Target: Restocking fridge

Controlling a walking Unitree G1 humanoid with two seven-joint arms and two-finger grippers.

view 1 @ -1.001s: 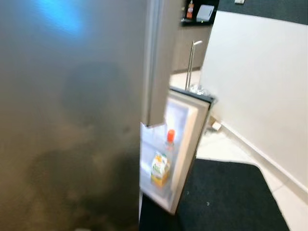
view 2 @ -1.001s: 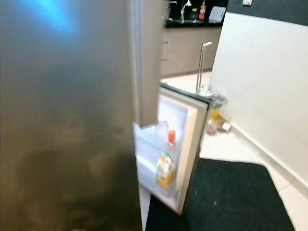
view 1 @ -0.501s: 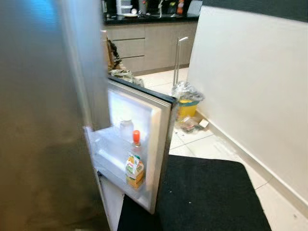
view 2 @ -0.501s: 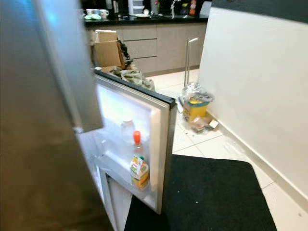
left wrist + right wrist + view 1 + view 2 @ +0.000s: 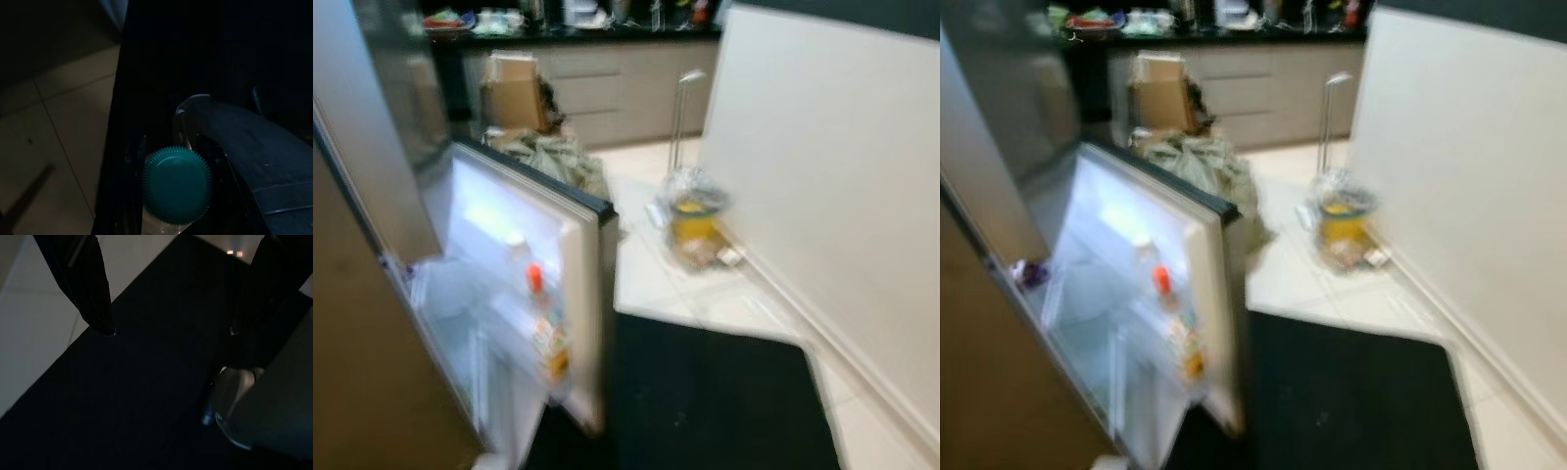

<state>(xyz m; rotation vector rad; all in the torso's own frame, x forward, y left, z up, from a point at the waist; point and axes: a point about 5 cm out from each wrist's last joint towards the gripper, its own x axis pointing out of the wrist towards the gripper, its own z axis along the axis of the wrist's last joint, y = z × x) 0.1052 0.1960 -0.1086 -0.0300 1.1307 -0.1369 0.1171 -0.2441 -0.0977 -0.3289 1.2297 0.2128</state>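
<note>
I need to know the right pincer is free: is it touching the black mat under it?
Apart. In the right wrist view the right pincer hangs open, both finger tips sharp and clear above the black mat.

Head cameras face down (blurred); wrists floorward.

Motion-blurred, bright eye views — dim, shadowed wrist views.

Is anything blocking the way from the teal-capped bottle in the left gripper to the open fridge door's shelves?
Nothing visible does. The teal-capped bottle sits in the left gripper, and the open fridge door faces the robot, with an orange-capped bottle and a carton already on its shelves.
</note>
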